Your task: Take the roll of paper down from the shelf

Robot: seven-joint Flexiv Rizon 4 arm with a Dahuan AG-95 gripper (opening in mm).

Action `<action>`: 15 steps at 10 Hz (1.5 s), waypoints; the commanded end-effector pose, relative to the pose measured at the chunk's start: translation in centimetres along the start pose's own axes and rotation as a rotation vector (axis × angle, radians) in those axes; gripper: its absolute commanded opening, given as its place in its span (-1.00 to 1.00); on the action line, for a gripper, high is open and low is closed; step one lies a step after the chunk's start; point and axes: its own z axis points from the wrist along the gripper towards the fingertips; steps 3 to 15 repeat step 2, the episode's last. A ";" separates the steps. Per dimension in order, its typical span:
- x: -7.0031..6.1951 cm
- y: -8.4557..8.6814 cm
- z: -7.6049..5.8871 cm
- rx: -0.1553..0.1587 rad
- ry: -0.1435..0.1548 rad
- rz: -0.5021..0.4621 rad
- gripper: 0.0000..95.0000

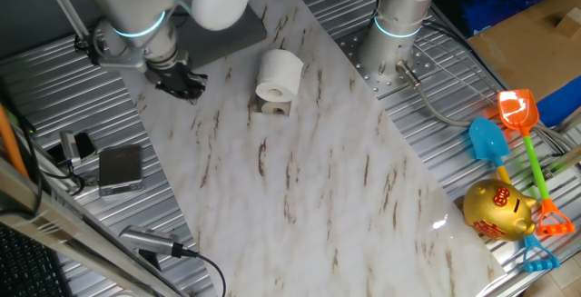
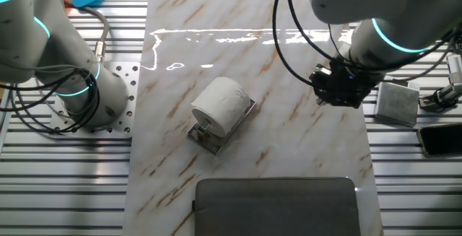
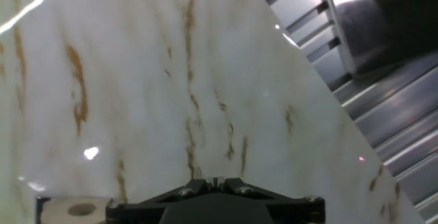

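Note:
The white roll of paper (image 1: 279,73) lies on its side on the shelf (image 1: 272,108), a small dark stand on the marble tabletop. Both also show in the other fixed view, the roll (image 2: 220,105) on the shelf (image 2: 209,141). My gripper (image 1: 182,84) hangs over the table's edge, well to one side of the roll and apart from it; it also shows in the other fixed view (image 2: 339,88). In the hand view the fingertips (image 3: 215,181) meet with nothing between them, above bare marble. A pale piece with a dark hole (image 3: 75,209) peeks in at the bottom left.
A large grey mat (image 2: 278,207) lies at one end of the marble top. A silver box (image 1: 121,168) and cables sit on the slatted metal beside my gripper. A second arm's base (image 1: 399,24) stands opposite. A golden piggy bank (image 1: 497,209) and plastic shovels (image 1: 517,115) lie far off.

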 end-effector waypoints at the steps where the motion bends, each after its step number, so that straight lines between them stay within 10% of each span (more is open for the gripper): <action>1: 0.0 0.1 0.0 0.004 0.002 0.020 -1.00; 15: 0.0 0.1 0.0 0.003 0.001 0.015 -1.00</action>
